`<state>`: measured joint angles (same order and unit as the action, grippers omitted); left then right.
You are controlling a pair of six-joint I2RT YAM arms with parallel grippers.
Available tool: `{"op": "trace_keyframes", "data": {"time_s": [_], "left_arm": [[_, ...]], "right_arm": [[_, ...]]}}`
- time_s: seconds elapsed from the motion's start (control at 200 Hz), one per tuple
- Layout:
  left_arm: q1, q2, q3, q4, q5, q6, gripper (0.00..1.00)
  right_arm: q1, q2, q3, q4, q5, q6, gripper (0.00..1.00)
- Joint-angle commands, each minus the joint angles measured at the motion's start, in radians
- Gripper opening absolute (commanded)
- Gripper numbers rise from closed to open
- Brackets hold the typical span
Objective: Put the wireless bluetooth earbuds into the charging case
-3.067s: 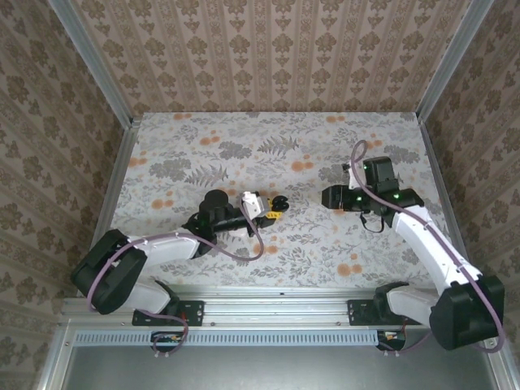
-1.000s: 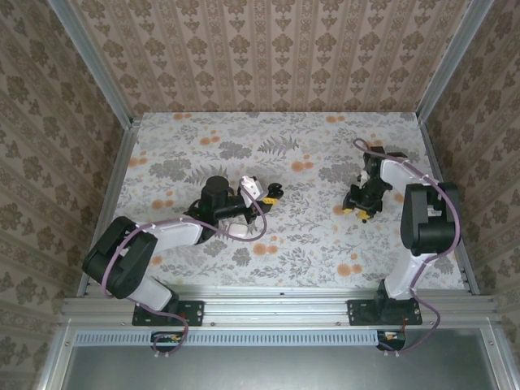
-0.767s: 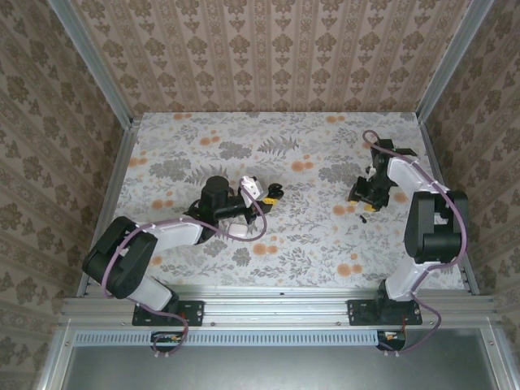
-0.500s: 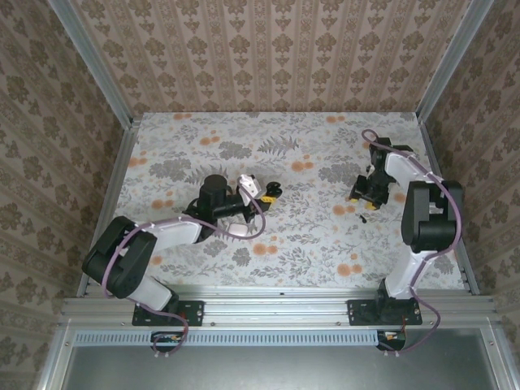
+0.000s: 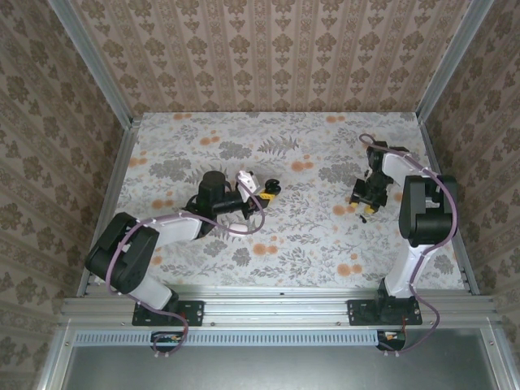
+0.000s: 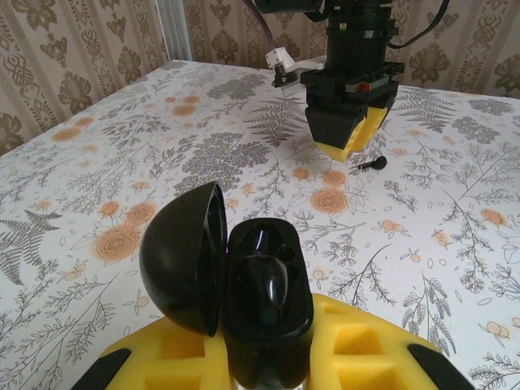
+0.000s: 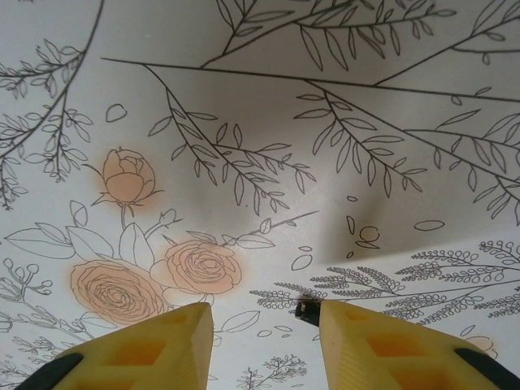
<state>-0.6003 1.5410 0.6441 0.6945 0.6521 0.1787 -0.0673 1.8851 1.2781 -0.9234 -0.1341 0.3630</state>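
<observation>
Floral tablecloth covers the whole work surface, with patterned walls around it.

From the top camera, the left gripper sits left of centre, clamped on the small black charging case. The right gripper points straight down at the cloth on the far right, well apart from the case. The right arm is plainly the nearer one for any pickup on that side.

From the left wrist, the case stands between this gripper's yellow fingers with its lid swung open to the left. Something glossy sits in its well, though whether that is a seated bud I cannot tell. Across the table, a loose earbud lies on the cloth just beside and below the right gripper's yellow tips. Its thin stem runs roughly crosswise in this picture.

From the right wrist, the right gripper's jaws stand apart with nothing between them. The earbud shows as a dark speck hard against the inner edge of the finger on the picture's right. It is off centre in the gap, so I judge the jaws need shifting that way before they close.
</observation>
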Motion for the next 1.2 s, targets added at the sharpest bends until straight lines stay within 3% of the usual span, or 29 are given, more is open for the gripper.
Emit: {"op": "trace_keyframes", "data": {"time_s": [0.0,0.85,1.195], "left_arm": [[0.004,0.001,0.018,0.016,0.031,-0.019,0.07],[0.004,-0.016,0.011,0.007,0.023,-0.029,0.08],[0.004,-0.029,0.002,0.000,0.020,-0.029,0.08]], "right_arm": [[0.006,0.013,-0.023,-0.011,0.013,-0.005,0.40],[0.056,0.014,-0.083,0.001,-0.076,-0.097,0.37],[0.088,-0.017,-0.119,-0.069,-0.045,-0.142,0.35]]}}
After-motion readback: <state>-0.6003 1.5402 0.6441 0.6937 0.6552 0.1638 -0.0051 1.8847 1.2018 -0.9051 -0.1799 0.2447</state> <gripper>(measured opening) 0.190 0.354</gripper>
